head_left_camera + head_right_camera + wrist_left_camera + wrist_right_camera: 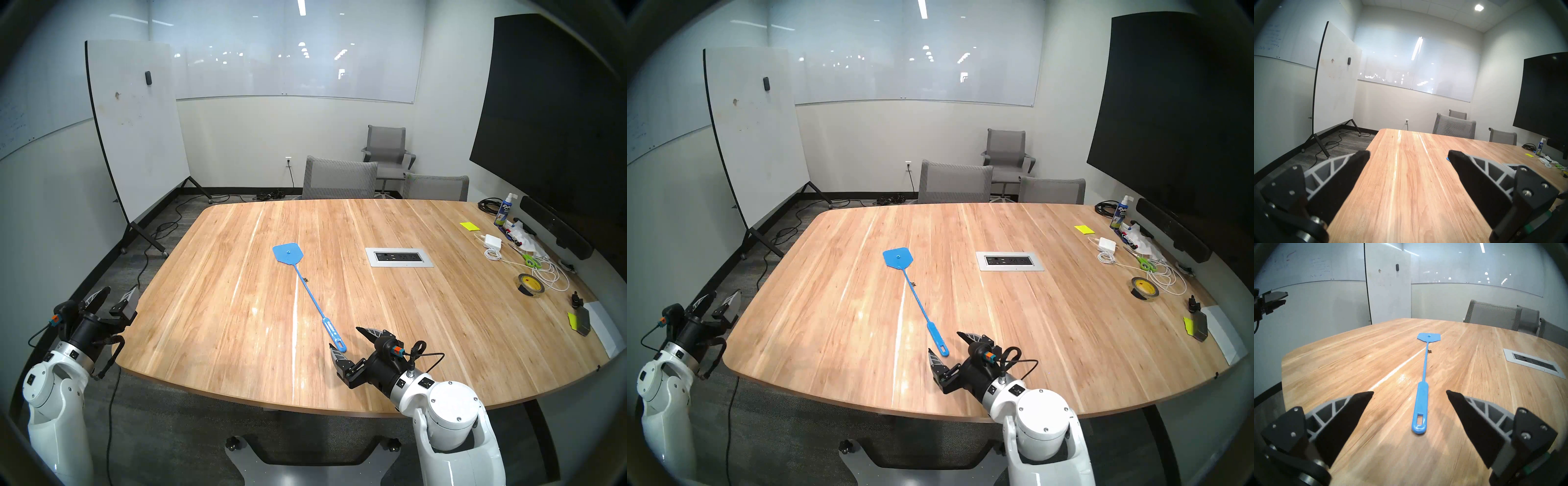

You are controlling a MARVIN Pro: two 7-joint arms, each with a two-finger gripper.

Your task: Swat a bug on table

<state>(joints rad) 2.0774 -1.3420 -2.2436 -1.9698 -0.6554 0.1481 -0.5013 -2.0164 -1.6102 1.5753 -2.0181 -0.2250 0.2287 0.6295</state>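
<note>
A blue fly swatter lies flat on the wooden table, its head toward the far side. A tiny black bug sits on the wood right beside the thin shaft, also visible in the right wrist view as the bug. My right gripper hovers open, low over the table. The swatter's looped handle end lies between the fingers, and neither finger visibly touches it. My left gripper stands open and empty beyond the table's left edge.
A silver outlet panel is set into the table right of the swatter. Tape roll, green scissors, white charger cable and spray bottle crowd the right side. Grey chairs line the far edge. A rolling whiteboard stands left.
</note>
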